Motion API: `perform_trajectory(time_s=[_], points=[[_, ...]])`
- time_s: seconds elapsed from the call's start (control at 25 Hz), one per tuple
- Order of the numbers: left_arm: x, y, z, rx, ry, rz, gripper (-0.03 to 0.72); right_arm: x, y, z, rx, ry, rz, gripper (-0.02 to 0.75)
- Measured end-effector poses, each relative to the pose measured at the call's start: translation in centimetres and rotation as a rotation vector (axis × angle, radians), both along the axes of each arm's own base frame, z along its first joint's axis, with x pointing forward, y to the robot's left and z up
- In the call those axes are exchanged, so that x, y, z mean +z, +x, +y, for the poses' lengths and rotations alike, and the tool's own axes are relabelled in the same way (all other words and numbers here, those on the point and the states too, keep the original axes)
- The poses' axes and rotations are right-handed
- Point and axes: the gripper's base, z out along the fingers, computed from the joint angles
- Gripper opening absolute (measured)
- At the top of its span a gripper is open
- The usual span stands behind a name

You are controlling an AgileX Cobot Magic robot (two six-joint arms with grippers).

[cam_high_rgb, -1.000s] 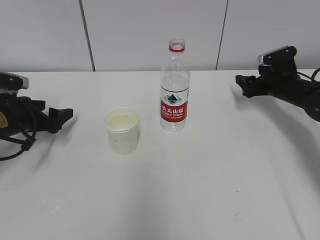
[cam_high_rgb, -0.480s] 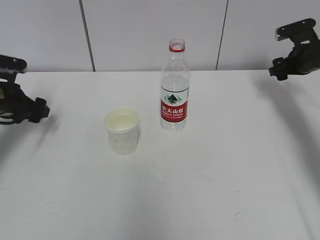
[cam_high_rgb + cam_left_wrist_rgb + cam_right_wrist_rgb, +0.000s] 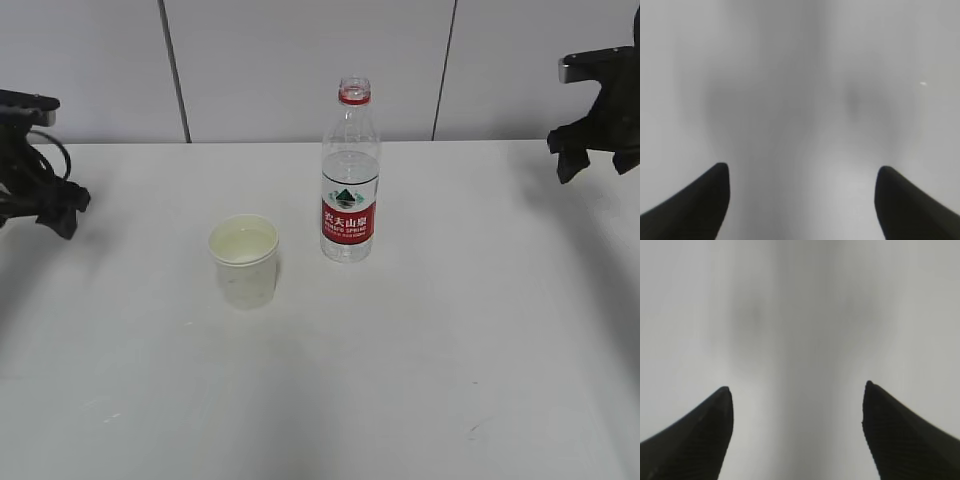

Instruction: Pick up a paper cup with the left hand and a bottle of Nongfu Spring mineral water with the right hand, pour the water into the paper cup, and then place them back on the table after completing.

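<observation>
The paper cup (image 3: 244,261) is stood upright on the table (image 3: 420,340), left of centre, with pale liquid visible inside. The bottle (image 3: 350,175) is stood upright just beside it, behind and to its right, uncapped and partly filled with water (image 3: 350,168).

Risk is judged as follows: the light cup could be tipped or crushed by an off-centre grip, and water could be spilled from the open bottle if it is knocked.

The left hand (image 3: 62,212) is held well apart at the left edge, the right hand (image 3: 592,160) at the far right. In the wrist views both are seen spread wide, with nothing held.
</observation>
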Motion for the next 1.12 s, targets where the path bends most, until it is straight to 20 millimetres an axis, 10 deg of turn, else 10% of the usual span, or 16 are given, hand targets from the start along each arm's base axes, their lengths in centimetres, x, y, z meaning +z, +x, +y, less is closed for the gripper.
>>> perform_trajectory(time_s=[0.6,1.12], points=[[7.2,-0.6,0.0,-0.04,-0.174,0.165,0.542,10.1,-1.6,1.2,0.058,0.079,-0.063,0.594],[14.6,-12.2,0.0,-0.052,-0.138,0.025,0.545,17.0,-14.9,2.7,0.1,0.061,-0.092,0.594]])
